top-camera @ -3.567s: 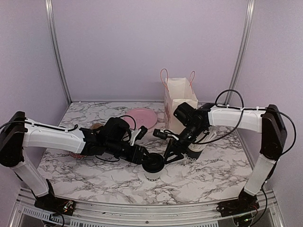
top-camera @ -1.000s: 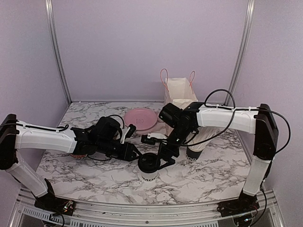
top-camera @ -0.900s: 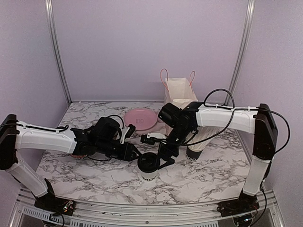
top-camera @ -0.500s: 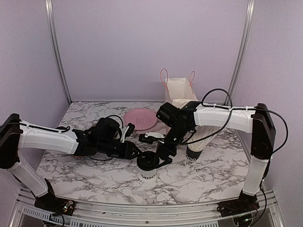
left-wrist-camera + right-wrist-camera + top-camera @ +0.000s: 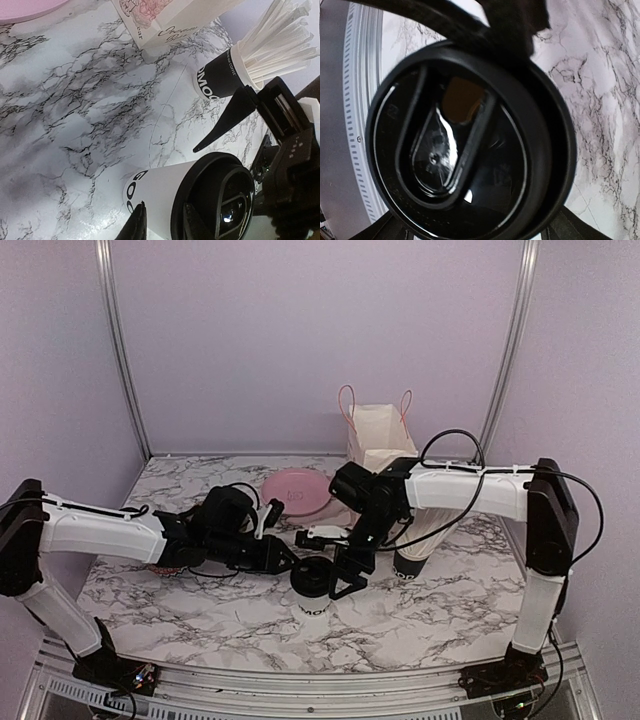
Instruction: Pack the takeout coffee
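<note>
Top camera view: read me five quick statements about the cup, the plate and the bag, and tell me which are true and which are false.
1. The white cup has a black lid on it. True.
2. The pink plate sits on top of the white cup. False: it lies flat on the table, behind the cup.
3. The paper bag stands upright at the back, to the right of the plate. True.
4. The black cup holds spoons. False: it is full of white straws.
5. The white cup is inside the bag. False: it stands on the table in front of it.
</note>
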`<state>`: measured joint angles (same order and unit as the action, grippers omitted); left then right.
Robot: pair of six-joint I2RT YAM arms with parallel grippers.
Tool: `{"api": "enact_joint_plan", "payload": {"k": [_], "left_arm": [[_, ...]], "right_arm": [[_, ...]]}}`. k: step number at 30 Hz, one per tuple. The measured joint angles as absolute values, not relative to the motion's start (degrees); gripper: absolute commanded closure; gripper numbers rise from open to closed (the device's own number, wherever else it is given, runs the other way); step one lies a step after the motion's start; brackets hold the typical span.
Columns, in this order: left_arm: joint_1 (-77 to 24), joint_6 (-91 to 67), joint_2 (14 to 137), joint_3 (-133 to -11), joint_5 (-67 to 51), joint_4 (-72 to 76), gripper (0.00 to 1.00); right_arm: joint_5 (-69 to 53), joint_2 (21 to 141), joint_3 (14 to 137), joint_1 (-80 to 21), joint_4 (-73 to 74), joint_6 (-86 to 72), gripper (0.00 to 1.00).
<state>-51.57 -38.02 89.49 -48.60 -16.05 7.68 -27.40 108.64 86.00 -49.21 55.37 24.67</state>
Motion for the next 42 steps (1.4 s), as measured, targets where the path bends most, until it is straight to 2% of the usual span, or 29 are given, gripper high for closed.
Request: {"api": "enact_joint_plan", "payload": {"k": [5,11,17,22,28,33,37,42], "left_arm": [[-52.4,-35.9,86.3,-50.4,-14.4,-0.1,0.65],[-53.7,-33.6,82.5,-54.6,-13.4,-4.2,0.51],[-53.7,-31.4,79.3,-55.9,-10.7,-7.0,0.48],[-53.3,-29.0,79.4,-55.5,-9.5,-9.3,0.32],[-55.3,-16.7,78.7,-52.9,-8.4,-10.1,0.17],[-57.4,-3.2,78.9,-51.8,-5.6,-11.0,0.13],[-57.4,5.8,83.4,-54.5,-3.3,-11.0,0.12],[-57.4,14.7,93.1,-62.0,-2.6,-12.6,0.12]], "right_arm": [[-26.0,108.5,86.0,-48.7,55.8,27.1,0.15],[-22.9,106.7,86.3,-48.5,56.1,29.3,0.13],[-21.8,102.9,89.3,-48.5,55.7,31.5,0.13],[-22.0,102.4,90.6,-48.5,55.0,32.4,0.12],[-21.9,102.2,90.4,-48.5,54.7,33.7,0.11],[-21.1,97.4,89.8,-48.1,53.3,35.0,0.02],[-21.4,90.4,89.0,-45.8,49.2,34.1,0.01],[-28.6,86.3,89.2,-37.1,45.3,30.6,0.01]]}}
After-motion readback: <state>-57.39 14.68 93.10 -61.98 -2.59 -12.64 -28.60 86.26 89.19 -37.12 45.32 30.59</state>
